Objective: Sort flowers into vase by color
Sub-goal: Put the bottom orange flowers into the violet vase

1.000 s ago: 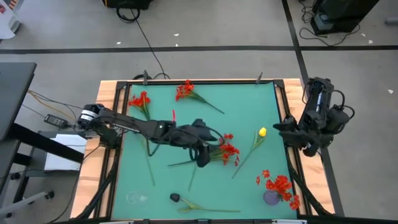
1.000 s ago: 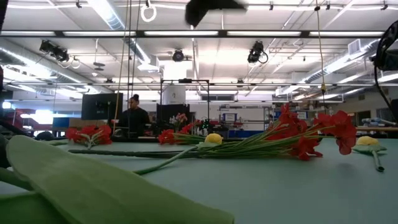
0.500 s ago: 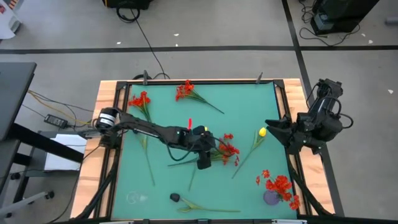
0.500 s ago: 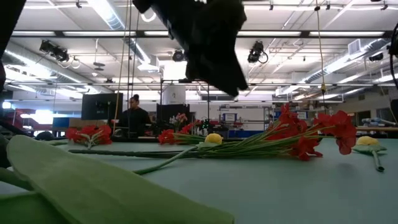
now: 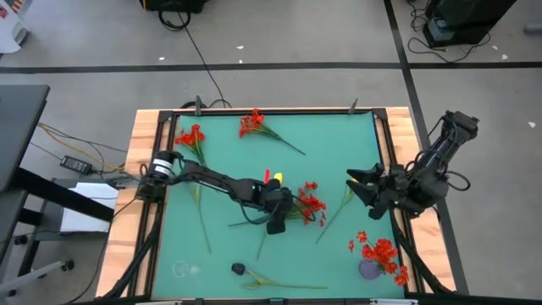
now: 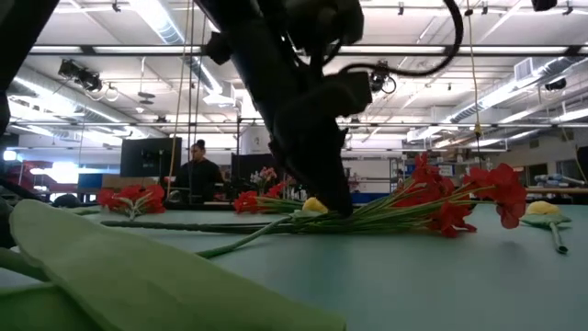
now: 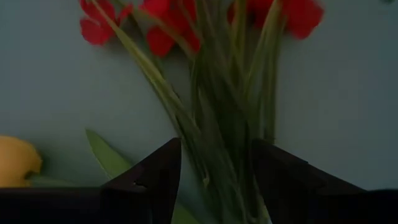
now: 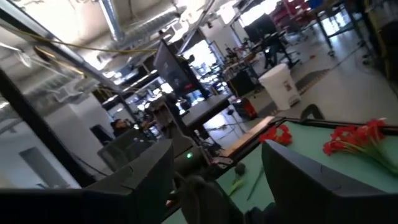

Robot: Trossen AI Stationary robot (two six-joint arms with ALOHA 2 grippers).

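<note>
A spray of red blooms [image 5: 311,203] lies on its side mid-table, its green stems [image 7: 217,130] running toward the table's left. My left gripper [image 5: 275,219] points down over those stems, open. One finger [image 7: 155,177] stands on each side of the bundle, low by the table in the low view [image 6: 335,198]. A yellow tulip head [image 7: 15,163] lies close beside it. My right gripper [image 5: 357,183] hovers open over the table's right part and hides another yellow tulip's head; that tulip's stem [image 5: 332,220] shows. A dark-headed flower [image 5: 240,268] lies at the near edge.
Two more red sprays [image 5: 192,135] [image 5: 252,124] lie near the far edge. A purple vase [image 5: 370,269] at the near right holds red blooms [image 5: 379,251]. A clear glass [image 5: 186,269] stands near left. A person [image 6: 197,173] stands beyond the table.
My left gripper has come down onto the red spray's stems, fingers astride them. My right arm has swung from the table's right edge toward the left, out over the yellow tulip. The flowers have kept still.
</note>
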